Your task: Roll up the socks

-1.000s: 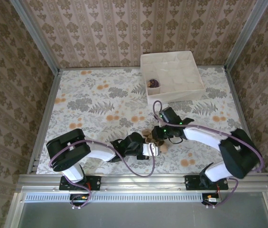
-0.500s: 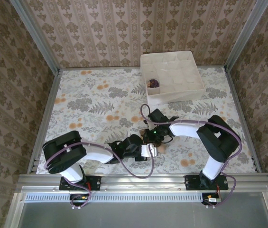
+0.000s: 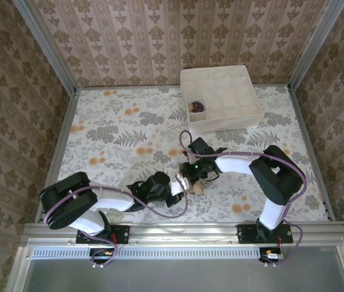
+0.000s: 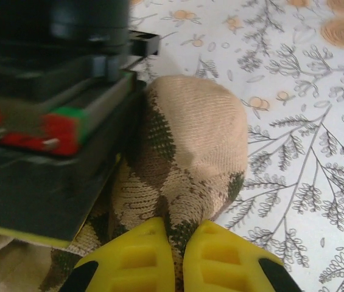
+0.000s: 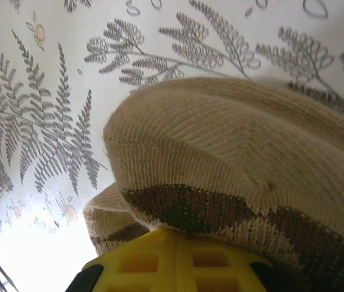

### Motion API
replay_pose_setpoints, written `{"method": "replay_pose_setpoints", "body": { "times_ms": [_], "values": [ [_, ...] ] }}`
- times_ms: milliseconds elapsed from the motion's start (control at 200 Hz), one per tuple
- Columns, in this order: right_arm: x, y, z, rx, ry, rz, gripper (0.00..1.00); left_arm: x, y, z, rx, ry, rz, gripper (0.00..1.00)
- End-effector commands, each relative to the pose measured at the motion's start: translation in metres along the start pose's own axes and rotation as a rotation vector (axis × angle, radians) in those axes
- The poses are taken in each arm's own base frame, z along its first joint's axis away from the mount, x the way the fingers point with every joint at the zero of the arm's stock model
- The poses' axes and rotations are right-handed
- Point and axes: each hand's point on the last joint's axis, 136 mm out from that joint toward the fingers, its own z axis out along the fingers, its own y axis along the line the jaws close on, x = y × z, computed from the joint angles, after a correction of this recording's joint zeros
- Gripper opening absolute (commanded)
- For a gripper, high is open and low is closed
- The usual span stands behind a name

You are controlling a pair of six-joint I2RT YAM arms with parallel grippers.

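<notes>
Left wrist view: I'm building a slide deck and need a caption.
Left gripper jaws pinch a fold of the tan argyle sock on the fern-print tablecloth, black hardware alongside.

Damask-papered walls (image 3: 159,36), metal frame rails (image 3: 56,152), floral tablecloth (image 3: 117,128).

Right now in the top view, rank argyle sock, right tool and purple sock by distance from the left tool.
1. Argyle sock, pinched in the left tool.
2. Right tool, just beyond, at the sock.
3. Purple sock, far back in the box.
</notes>
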Motion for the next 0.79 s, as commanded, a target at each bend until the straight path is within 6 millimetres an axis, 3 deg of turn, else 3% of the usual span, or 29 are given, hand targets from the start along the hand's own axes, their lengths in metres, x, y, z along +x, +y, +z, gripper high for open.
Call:
{"method": "replay_pose_setpoints", "body": {
  "times_ms": [0, 75, 155, 330, 500, 600, 760, 790],
  "values": [
    [-0.012, -0.043, 0.007, 0.163, -0.054, 0.042, 0.05, 0.021, -0.004, -0.003, 0.111, 0.046, -0.233, 0.00],
    [-0.019, -0.035, 0.001, 0.140, -0.081, 0.028, 0.08, 0.023, 0.001, -0.002, 0.128, 0.061, -0.284, 0.00],
    [-0.029, -0.024, -0.011, 0.110, -0.132, 0.004, 0.18, 0.026, 0.008, 0.000, 0.141, 0.078, -0.335, 0.00],
    [-0.052, -0.002, -0.057, 0.054, -0.272, -0.029, 0.37, 0.031, 0.020, 0.004, 0.147, 0.102, -0.414, 0.00],
    [-0.059, 0.009, -0.096, 0.016, -0.356, -0.065, 0.43, 0.036, 0.029, 0.010, 0.158, 0.127, -0.465, 0.00],
    [-0.049, 0.009, -0.100, -0.003, -0.352, -0.083, 0.47, 0.040, 0.034, 0.013, 0.150, 0.140, -0.490, 0.00],
    [-0.023, -0.005, -0.081, -0.030, -0.306, -0.051, 0.50, 0.043, 0.042, 0.014, 0.159, 0.133, -0.537, 0.00],
    [-0.021, -0.002, -0.086, -0.045, -0.324, -0.058, 0.51, 0.044, 0.044, 0.014, 0.159, 0.133, -0.550, 0.00]
  ]
}}
